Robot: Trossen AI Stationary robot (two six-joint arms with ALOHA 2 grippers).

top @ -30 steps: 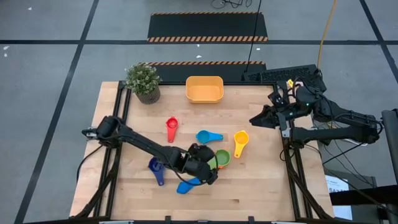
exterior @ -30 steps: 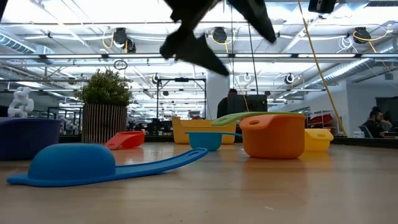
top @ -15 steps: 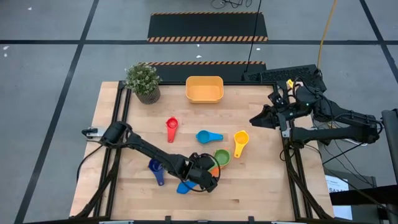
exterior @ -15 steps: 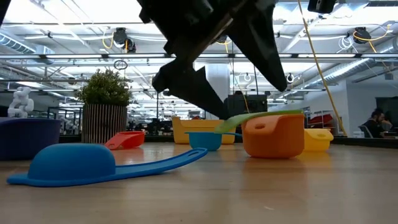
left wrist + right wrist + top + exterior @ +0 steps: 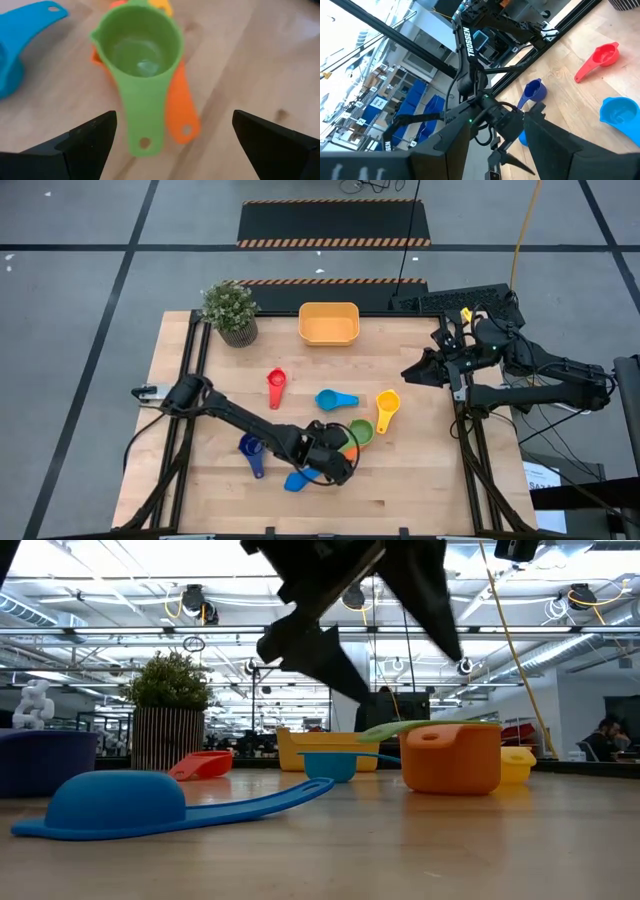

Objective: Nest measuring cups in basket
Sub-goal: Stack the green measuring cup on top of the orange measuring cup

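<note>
A green cup (image 5: 140,47) sits nested in an orange cup (image 5: 450,755) near the table's front middle, both handles pointing at my left gripper (image 5: 173,120). That gripper hangs open just above them, slanting down, one finger on each side of the handles, touching neither. An upside-down light blue cup (image 5: 115,802) and a dark blue cup (image 5: 251,452) lie to its left. The red (image 5: 276,385), another light blue (image 5: 335,399) and the yellow (image 5: 387,408) cups lie farther back. The basket (image 5: 329,323) stands at the far edge. My right gripper (image 5: 410,372) waits open, raised at the right edge.
A small potted plant (image 5: 231,312) stands at the far left corner, beside the basket. Bare wood stretches between the cups and the basket and along the front right. People and equipment show in the room beyond the table.
My left gripper has come down and a little toward the table's near edge, tipping more steeply over the nested green and orange cups. That pair has slid slightly toward the table's right. The fingers have stayed open.
</note>
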